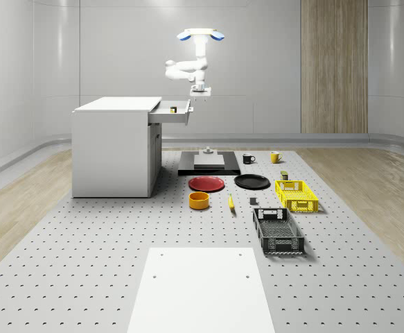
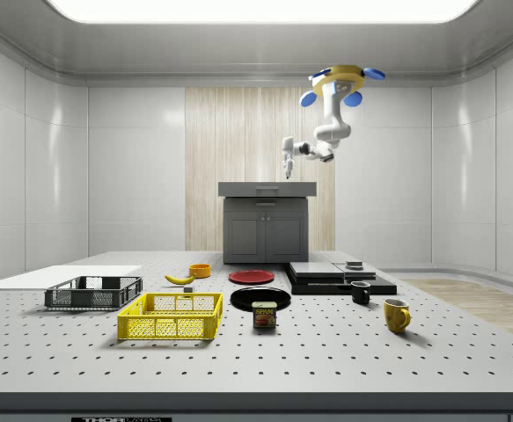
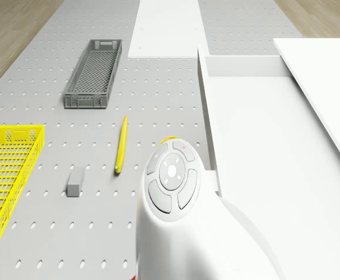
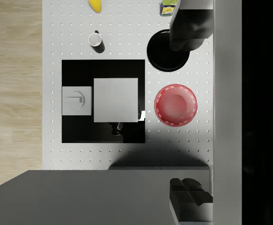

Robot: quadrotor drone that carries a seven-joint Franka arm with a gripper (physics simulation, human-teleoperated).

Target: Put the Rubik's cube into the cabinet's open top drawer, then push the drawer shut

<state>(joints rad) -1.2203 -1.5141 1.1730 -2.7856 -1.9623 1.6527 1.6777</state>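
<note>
A grey perforated floor (image 1: 84, 263) inside a pale-walled room is being looked down on in the whole-scene view. There the drone (image 1: 200, 33) is being seen hovering beside the white cabinet (image 1: 115, 149), above the front end of the open top drawer (image 1: 172, 114). The gripper (image 1: 201, 97) is being held just beside that drawer's front. A small dark-and-yellow thing, taken as the Rubik's cube (image 1: 173, 109), is being seen lying inside the drawer.

In the side view the arm is being bent down from the drone toward the cabinet's top.

In the drone view the drawer's pale inside is being shown next to a banana (image 3: 121, 144) and a grey crate (image 3: 94, 73).

In the wrist view the two fingers (image 4: 188, 28) are being kept wide apart with nothing between them, and a red plate (image 4: 175, 105) is being seen far below.
</note>
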